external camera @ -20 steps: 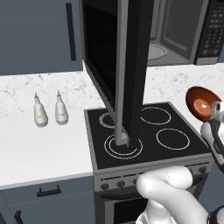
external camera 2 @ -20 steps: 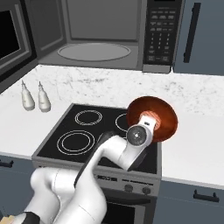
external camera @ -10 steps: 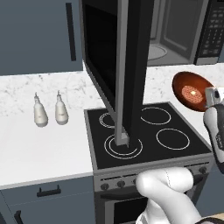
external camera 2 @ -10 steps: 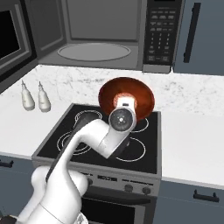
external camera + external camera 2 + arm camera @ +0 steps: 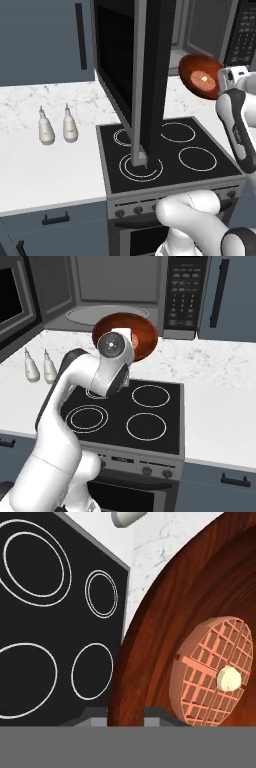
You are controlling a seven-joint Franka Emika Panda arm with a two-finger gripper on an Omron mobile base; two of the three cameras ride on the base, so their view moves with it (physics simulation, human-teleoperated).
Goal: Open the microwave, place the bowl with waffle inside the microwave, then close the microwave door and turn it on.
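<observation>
Door (image 5: 150,85) of microwave (image 5: 120,293) found swung wide, cavity exposed: opening step judged done. Bowl (image 5: 201,76) with waffle (image 5: 210,667) lifted off worktop (image 5: 220,381), carried above stove (image 5: 130,411), not yet inside. Left to do: set bowl in cavity, shut door, press start. Pincer (image 5: 126,714) narrowed onto bowl rim, one finger inside, one outside; bowl extended ahead of pincer, waffle lying just beyond the fingers. Microwave cavity ahead of and beyond pincer, near.

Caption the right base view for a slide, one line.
Arm lifts the bowl with waffle over the stovetop toward the open microwave, two white bottles on the counter.
</observation>
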